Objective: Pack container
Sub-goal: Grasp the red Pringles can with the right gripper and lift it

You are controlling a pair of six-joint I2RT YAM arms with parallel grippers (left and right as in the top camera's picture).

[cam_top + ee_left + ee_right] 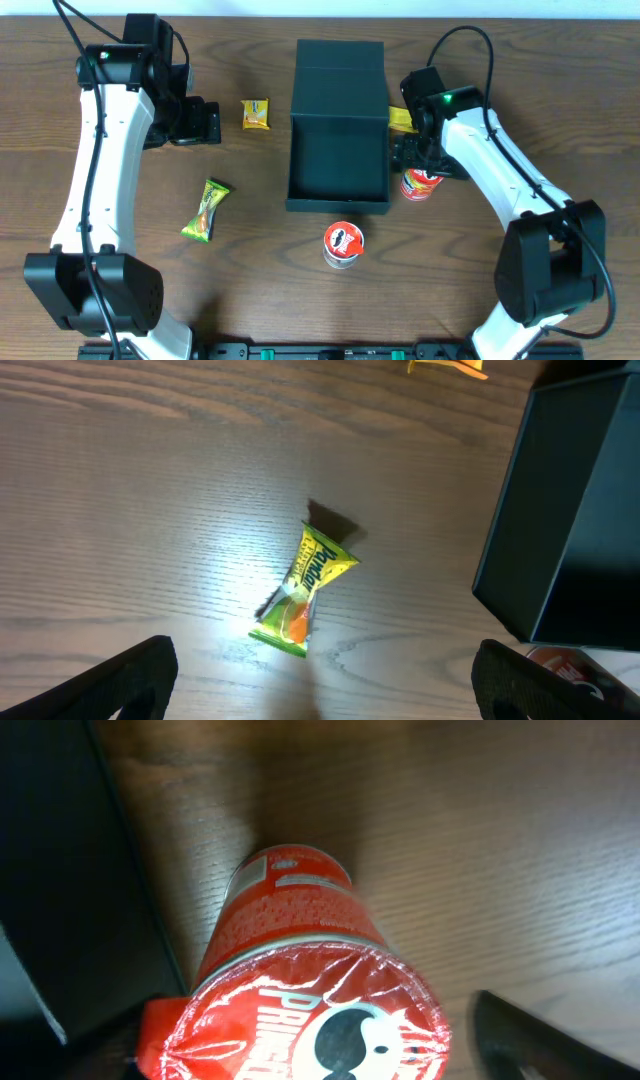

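The container [338, 130] is a dark square box, open on top, with its flap lid lying back. A red snack can [422, 184] stands against its right wall. My right gripper [417, 163] hangs over that can. In the right wrist view the can [290, 940] sits between the jaws of my right gripper [310, 1055], which is open; the right finger [520, 1035] stands apart from the can. My left gripper [207, 122] is open over bare wood and holds nothing. Its wrist view shows a green-yellow packet [303, 592] ahead of the left gripper [320, 690].
A second red can [343, 244] stands upright in front of the box. A yellow packet [256, 114] lies left of the box and the green-yellow packet [206, 210] nearer the front left. Another yellow packet [400, 118] peeks out behind the right arm.
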